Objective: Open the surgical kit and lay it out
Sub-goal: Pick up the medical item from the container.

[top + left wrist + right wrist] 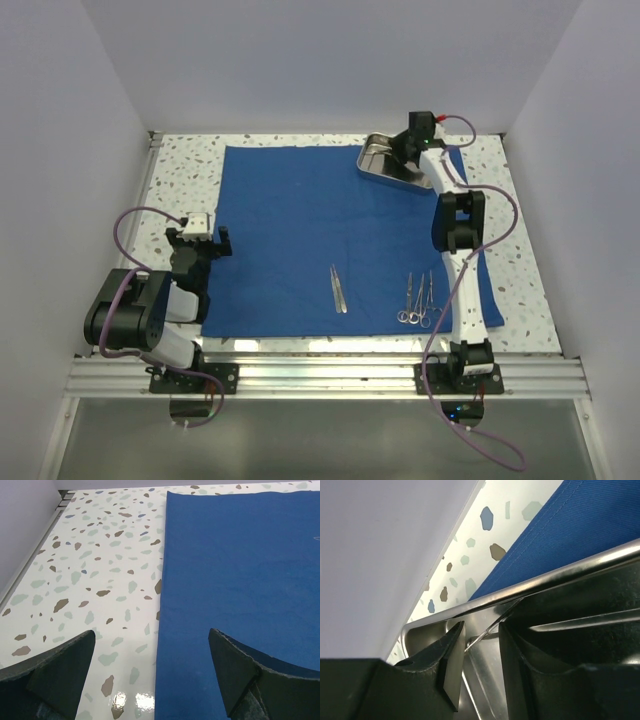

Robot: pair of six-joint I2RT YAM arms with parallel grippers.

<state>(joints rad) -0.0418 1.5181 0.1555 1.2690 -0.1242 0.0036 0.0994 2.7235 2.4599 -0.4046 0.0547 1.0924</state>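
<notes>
The royal-blue cloth lies flat on the speckled counter, with tweezers and ring-handled forceps resting apart on its near part. The steel tray sits on the cloth's far right corner; the right gripper is down inside it, fingers a narrow gap apart around a thin instrument, and I cannot tell whether they grip it. The left gripper hovers spread wide over the cloth's left edge, empty.
</notes>
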